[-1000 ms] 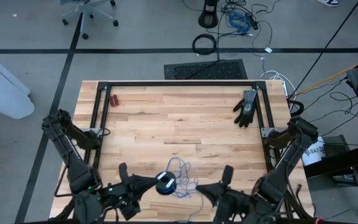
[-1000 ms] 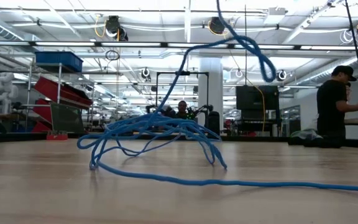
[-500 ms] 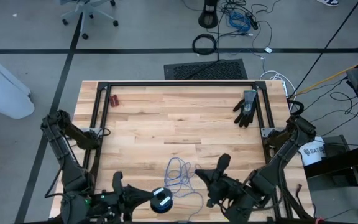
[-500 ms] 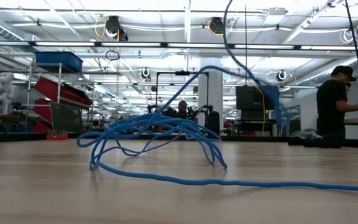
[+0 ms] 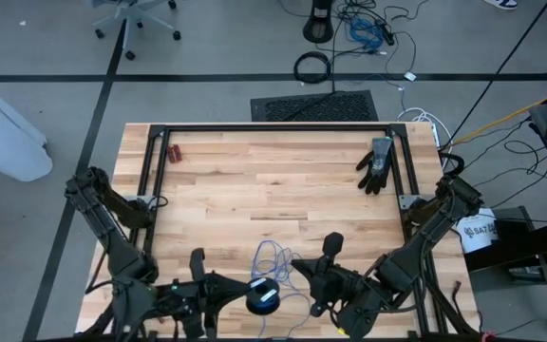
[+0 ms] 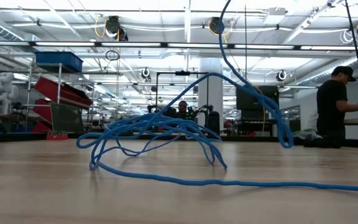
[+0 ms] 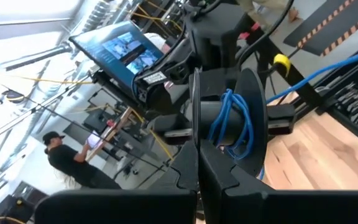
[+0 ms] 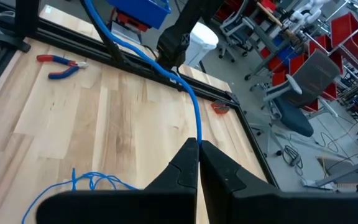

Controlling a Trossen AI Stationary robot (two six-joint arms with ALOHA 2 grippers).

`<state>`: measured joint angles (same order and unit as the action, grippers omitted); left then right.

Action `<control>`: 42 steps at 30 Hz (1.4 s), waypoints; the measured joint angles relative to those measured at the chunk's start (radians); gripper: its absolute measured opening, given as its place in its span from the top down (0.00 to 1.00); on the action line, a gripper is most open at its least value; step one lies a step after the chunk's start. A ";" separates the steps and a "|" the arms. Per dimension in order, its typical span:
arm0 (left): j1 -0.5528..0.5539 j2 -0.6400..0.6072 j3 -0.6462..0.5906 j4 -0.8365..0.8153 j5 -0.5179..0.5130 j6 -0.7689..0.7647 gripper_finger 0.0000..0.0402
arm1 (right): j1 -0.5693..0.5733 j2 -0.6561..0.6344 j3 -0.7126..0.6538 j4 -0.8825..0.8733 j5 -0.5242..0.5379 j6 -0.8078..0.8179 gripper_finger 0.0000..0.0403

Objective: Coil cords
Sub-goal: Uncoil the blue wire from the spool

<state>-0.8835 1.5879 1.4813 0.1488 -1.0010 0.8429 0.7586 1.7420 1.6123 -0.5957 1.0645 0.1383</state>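
Near the bench's near edge, right of its middle, the right pincer (image 8: 197,144) has its two dark, smooth fingers pressed together on the thin blue cord (image 5: 275,261), pinching a single round strand that runs on from the tips across the pale planks. The left pincer (image 7: 197,155), also by the near edge and just left of the middle, is clenched around a dark, round plastic spool (image 5: 263,298) with flat disc sides; a few turns of the same cord wrap its hub.

Between and just beyond the two pincers, the rest of the cord lies in a loose, tangled heap of thin loops on the bench (image 5: 254,190), a light wooden top of jointed boards with visible grain. In the low view one strand trails flat along the wood while another rises in an arc off the heap.

Farther out, a black fabric glove (image 5: 376,164) lies limp near the far right corner, and small red-handled pliers (image 5: 174,153) rest near the far left corner, both well apart from the cord.
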 joint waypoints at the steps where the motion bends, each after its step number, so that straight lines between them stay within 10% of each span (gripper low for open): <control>1: 0.001 0.000 -0.003 0.001 0.000 0.000 1.00 | 0.000 0.000 0.000 0.000 0.000 -0.003 1.00; 13: -0.004 0.000 -0.012 0.000 -0.017 0.010 1.00 | 0.006 0.001 0.000 -0.058 -0.109 -0.051 0.95; 23: 0.000 0.000 -0.011 0.000 -0.037 0.001 1.00 | 0.032 -0.016 0.000 -0.027 0.015 -0.106 0.82; 42: 0.042 0.013 -0.011 -0.040 0.137 -0.027 1.00 | 0.113 -0.033 0.000 0.513 -0.065 -0.698 0.80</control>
<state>-0.8412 1.6004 1.4700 0.1084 -0.8637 0.8162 0.8718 1.7088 1.6123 -0.0830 0.9995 -0.5601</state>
